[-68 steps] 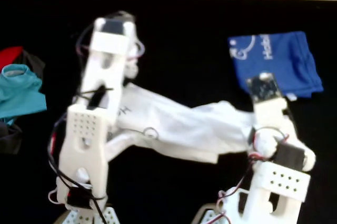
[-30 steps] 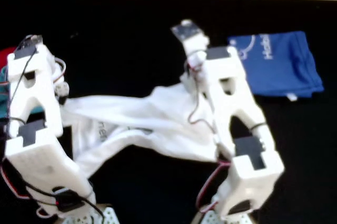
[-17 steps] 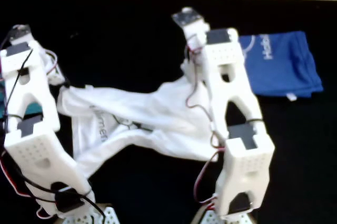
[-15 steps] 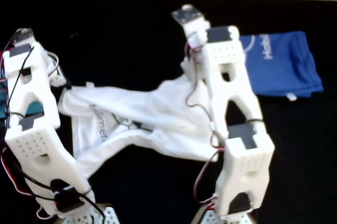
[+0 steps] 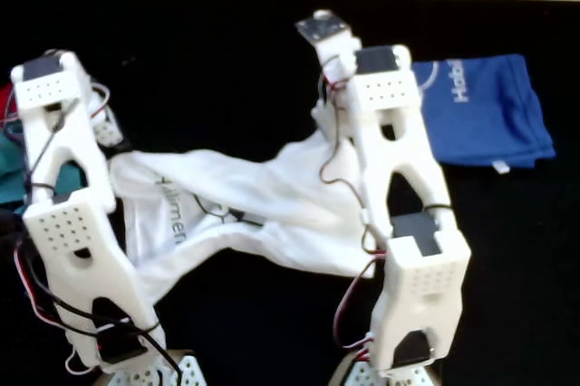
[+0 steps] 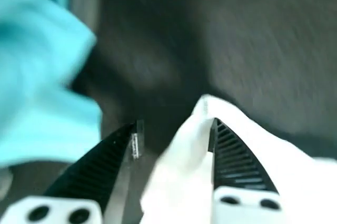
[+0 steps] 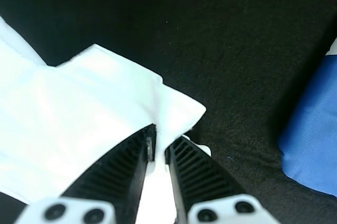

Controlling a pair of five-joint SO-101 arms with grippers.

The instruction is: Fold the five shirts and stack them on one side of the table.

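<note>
Shirt handling was observed mid-step. White shirt (image 5: 237, 207) lay rumpled across the middle of the high view, strung between the two arms, with a twisted ridge running through its centre. Right gripper (image 7: 159, 141) was clamped on a corner of it, toward the upper centre of that view. Left gripper (image 6: 174, 129) stood at the shirt's left end with jaws apart; cloth lay between them against one jaw, unpinched. Blue shirt (image 5: 480, 110), folded, lay at the upper right of the table (image 5: 227, 42). Teal shirt (image 6: 37, 77) lay loose at the left edge, close to the left gripper.

Judgement: the step in hand appeared to be spreading the white shirt flat before any fold.

- The left jaws should close only when one clean edge sits well between them, not a bunched lump.
- The right grip should hold until the left is secure.
- Both ends should then draw apart evenly and low, so the twist pulls out and the cloth settles flat.
- Risk noted: the teal shirt was near enough to be snagged.
</note>
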